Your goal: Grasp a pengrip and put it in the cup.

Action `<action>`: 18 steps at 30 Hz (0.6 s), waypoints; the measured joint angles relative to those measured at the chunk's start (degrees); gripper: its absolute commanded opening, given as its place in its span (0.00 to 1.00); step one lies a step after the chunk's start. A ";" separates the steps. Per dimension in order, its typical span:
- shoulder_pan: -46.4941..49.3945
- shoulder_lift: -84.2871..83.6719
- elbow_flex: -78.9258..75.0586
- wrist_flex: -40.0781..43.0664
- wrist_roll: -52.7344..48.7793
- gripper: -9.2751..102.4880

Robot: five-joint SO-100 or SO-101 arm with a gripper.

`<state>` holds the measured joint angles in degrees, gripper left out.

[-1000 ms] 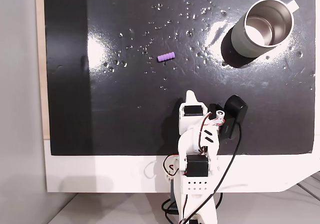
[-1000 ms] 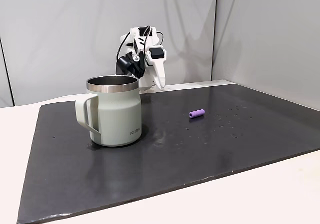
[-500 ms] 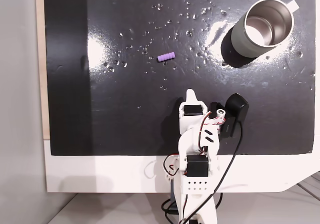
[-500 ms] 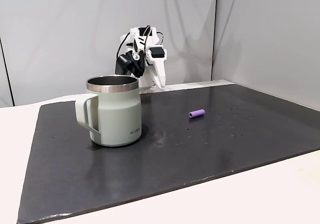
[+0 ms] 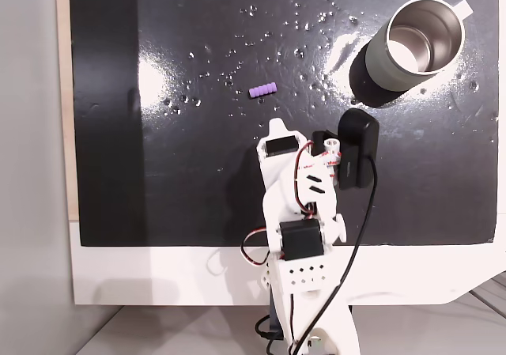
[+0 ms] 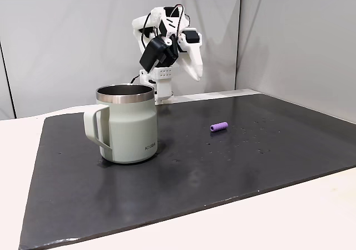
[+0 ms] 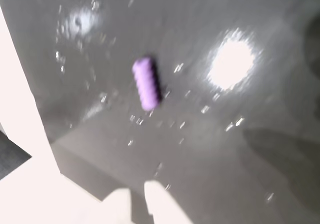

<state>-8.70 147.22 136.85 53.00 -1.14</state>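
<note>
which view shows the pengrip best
The wrist view: the pengrip is largest there, ribs visible though blurred, ahead of the pincer. In both fixed views it is a tiny purple piece lying alone on the black mat.

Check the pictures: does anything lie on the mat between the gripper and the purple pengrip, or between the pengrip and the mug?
Nothing visible does. The pengrip lies alone on the black mat, gripper just short of it, mug beyond bare mat.
</note>
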 measured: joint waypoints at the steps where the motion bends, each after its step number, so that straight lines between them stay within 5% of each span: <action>1: -0.26 -3.43 -3.08 0.44 0.88 0.08; 18: -0.62 -42.89 -35.07 12.92 8.96 0.16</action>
<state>-9.32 104.33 101.78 65.92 7.82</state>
